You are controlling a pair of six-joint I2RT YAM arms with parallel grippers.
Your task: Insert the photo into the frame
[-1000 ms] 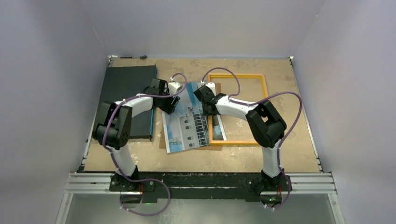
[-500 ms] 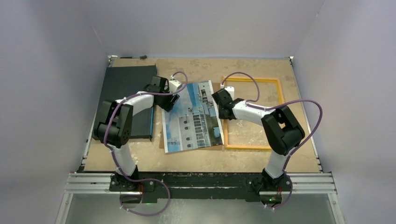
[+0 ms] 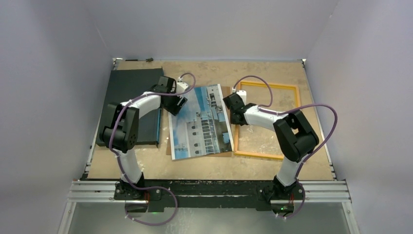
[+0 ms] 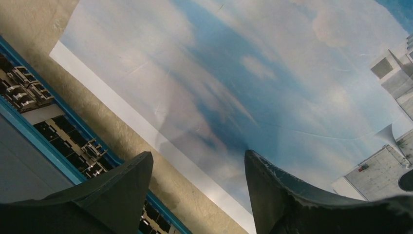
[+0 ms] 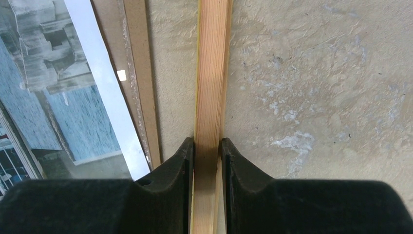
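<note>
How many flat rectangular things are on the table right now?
4: a dark slab far left, the photo in the middle, a brown board under it, the orange frame on the right.

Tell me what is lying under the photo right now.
A brown backing board lies under the photo, showing past its right and near edges. The print covers the rest, so anything else beneath is hidden.
</note>
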